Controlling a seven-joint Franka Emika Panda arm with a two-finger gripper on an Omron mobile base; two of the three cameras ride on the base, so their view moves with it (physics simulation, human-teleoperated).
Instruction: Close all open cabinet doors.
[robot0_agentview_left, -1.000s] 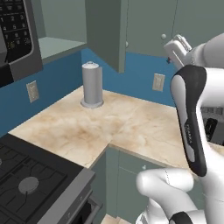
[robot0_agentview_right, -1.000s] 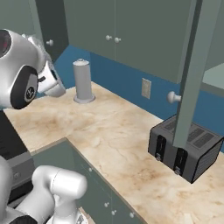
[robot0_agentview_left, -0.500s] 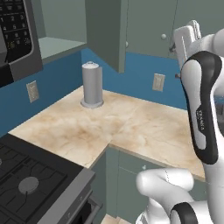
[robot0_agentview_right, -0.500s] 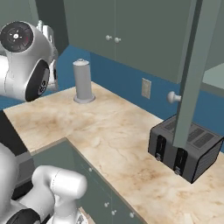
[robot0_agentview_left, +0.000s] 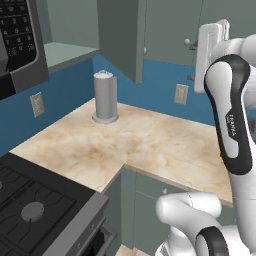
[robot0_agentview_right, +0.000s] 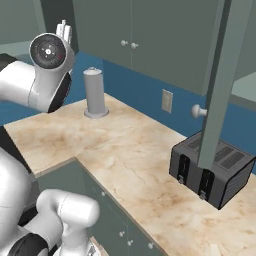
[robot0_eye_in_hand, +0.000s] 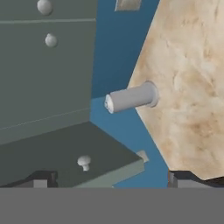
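One grey-green cabinet door (robot0_agentview_left: 119, 36) stands swung out over the counter corner, and in the hand view it lies low, the door (robot0_eye_in_hand: 74, 162) showing its pale knob (robot0_eye_in_hand: 84, 162). A second open door (robot0_agentview_right: 222, 75) hangs edge-on above the toaster, its knob (robot0_agentview_right: 198, 111) facing left. Behind them the closed doors (robot0_agentview_right: 150, 35) show a pair of knobs (robot0_agentview_right: 128, 44). My gripper (robot0_eye_in_hand: 111, 181) is open with nothing between its fingertips (robot0_eye_in_hand: 41, 179). The hand (robot0_agentview_left: 206, 55) is raised high before the closed doors, apart from both open ones.
A grey cylinder (robot0_agentview_left: 105, 97) stands upright on the marbled counter (robot0_agentview_left: 150, 145) near the corner. A black toaster (robot0_agentview_right: 212, 167) sits at the right. A stove (robot0_agentview_left: 35, 210) and black microwave (robot0_agentview_left: 20, 40) are at the left. A wall outlet (robot0_agentview_left: 181, 93) is on the blue backsplash.
The arm has swung upward and the hand has risen and turned toward the upper cabinets. Both open doors stand as before.
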